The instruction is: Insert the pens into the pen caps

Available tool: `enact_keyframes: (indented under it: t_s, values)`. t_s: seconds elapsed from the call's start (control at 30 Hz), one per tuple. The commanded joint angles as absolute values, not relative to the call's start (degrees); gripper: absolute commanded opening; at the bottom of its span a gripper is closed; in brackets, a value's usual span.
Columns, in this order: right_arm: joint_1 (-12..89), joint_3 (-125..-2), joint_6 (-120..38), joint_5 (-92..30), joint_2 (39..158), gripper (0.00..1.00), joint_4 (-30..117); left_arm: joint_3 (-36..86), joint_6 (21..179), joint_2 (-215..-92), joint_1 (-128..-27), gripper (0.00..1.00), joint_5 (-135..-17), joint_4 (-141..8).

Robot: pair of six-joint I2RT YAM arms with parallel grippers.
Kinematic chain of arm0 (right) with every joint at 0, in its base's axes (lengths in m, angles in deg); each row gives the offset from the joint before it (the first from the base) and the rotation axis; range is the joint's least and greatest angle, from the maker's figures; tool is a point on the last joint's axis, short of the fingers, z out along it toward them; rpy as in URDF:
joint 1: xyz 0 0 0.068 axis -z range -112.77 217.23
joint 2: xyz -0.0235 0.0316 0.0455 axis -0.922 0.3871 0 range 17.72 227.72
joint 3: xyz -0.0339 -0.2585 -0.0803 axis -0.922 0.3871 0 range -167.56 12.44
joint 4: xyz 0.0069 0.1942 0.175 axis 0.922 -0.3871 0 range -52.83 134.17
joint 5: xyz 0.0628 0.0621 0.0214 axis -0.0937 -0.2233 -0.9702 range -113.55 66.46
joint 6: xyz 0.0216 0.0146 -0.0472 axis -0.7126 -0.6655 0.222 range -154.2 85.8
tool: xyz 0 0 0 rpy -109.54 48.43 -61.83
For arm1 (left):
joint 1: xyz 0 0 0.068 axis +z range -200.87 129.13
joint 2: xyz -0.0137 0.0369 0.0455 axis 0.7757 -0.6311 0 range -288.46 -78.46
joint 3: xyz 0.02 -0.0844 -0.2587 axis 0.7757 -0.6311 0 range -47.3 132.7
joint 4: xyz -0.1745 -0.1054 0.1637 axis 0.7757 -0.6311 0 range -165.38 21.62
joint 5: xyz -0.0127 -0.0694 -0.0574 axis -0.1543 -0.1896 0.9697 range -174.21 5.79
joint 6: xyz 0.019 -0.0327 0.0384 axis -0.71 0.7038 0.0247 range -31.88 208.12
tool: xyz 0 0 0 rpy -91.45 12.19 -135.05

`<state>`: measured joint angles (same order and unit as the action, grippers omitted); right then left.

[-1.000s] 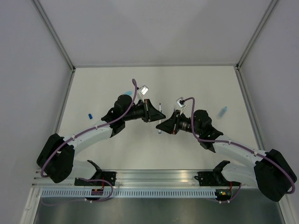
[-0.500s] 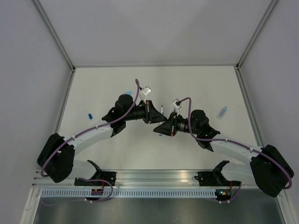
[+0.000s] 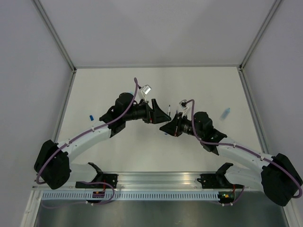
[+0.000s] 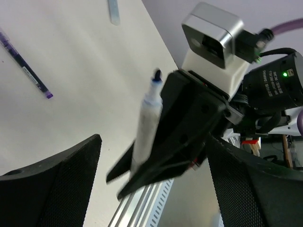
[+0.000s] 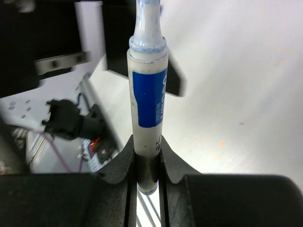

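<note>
White table (image 3: 118,85), both arms meeting near its middle. Left gripper (image 3: 160,113) spread wide, holding nothing, just beside the right one. Right gripper (image 5: 147,158) pinching one whitish pen (image 5: 147,90), lifted off the table, sticking out past the fingertips. Blue tip; blue label with white writing, too blurred to read, clear only in right wrist view. In left wrist view: dark pen (image 4: 24,65) lying flat, light blue cap (image 4: 113,12) beyond. Only from above: dark blue cap (image 3: 90,116) far left.

Pale grey walls (image 3: 142,28) enclose a cream tabletop (image 3: 203,85).
</note>
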<state>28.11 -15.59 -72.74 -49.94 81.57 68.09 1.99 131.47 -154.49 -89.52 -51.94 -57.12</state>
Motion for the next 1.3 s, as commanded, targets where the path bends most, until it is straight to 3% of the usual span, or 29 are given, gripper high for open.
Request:
enact_keyframes:
  t_s: [0.0, 0.17, 0.33, 0.43, 0.57, 0.77, 1.0, 1.03, 1.13, 1.27]
  values:
    - [28.5, -19.0, -69.8, -33.6, 77.8, 0.00, 57.1, 5.5, 127.8, -150.0, -90.3, 0.94, -55.0, -64.2]
    - [28.7, -21.5, -70.3, -19.2, 72.8, 0.00, 45.8, 5.6, 124.1, -144.7, -89.7, 0.96, -60.3, -71.4]
    - [30.0, -21.6, -73.2, -17.4, 69.6, 0.00, 42.8, 5.5, 120.6, -139.2, -89.6, 0.96, -60.7, -73.7]
    - [30.1, -20.3, -74.6, -17.3, 66.7, 0.00, 43.1, 5.7, 118.2, -136.4, -89.6, 0.96, -66.5, -77.7]
    - [30.2, -20.3, -75.1, -17.2, 61.6, 0.00, 42.4, 8.3, 118.1, -136.4, -88.0, 0.96, -82.7, -83.9]
    - [30.2, -19.2, -75.6, -19.5, 59.9, 0.00, 43.6, 13.6, 122.6, -144.0, -72.8, 0.91, -89.8, -93.4]
    - [30.2, -18.6, -77.0, -25.0, 60.0, 0.00, 46.7, 11.9, 124.1, -156.0, -47.4, 0.80, -81.5, -93.7]
    - [30.2, -18.8, -76.4, -24.3, 59.6, 0.00, 46.3, 12.8, 123.2, -157.3, -46.3, 0.75, -80.7, -94.4]
    - [30.2, -18.8, -76.2, -23.9, 58.8, 0.00, 45.8, 14.7, 121.4, -160.3, -43.7, 0.73, -87.0, -97.1]
    - [30.2, -18.1, -77.3, -25.5, 58.4, 0.00, 47.3, 14.5, 122.1, -163.6, -38.0, 0.69, -84.5, -97.9]
